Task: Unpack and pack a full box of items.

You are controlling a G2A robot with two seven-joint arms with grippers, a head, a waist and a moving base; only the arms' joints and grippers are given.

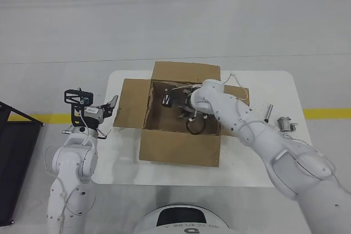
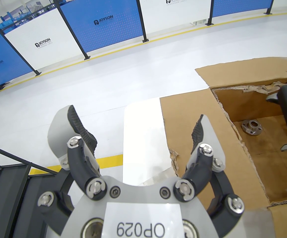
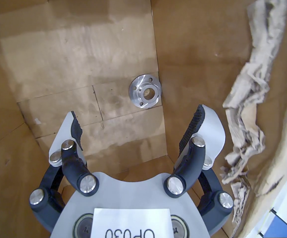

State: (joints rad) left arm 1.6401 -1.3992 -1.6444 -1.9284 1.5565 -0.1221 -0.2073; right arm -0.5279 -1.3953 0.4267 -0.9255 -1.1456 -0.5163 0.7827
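The white surface (image 1: pixel 128 167) holds a big brown box (image 1: pixel 176 150) with its flaps open. The right tool (image 3: pixel 137 112) is down inside the box. Its 2 fingers are spread apart with nothing between them. The left tool (image 2: pixel 136 112) hangs outside the box, near a side flap at the edge of the surface. Its fingers are apart and empty too.

One wall of the box has torn paper (image 3: pixel 251 105) hanging off it. On the far side of the box from the left tool, 2 small metal things lie on the surface: a chunky part (image 1: pixel 285 123) and a thin pin (image 1: pixel 268 111). On the box floor lies 1 shiny metal ring (image 3: pixel 145 94). It lies flat, close against a side wall, just ahead of the right tool and not touching it.

This looks like the unpacking step, and close to its end, since the ring is the 1 thing I can see in the box. Next, the right tool would need to go lower, put a finger on each side of the ring and squeeze. The wall is very close, so a finger might bump it. A small turn of the tool could help.
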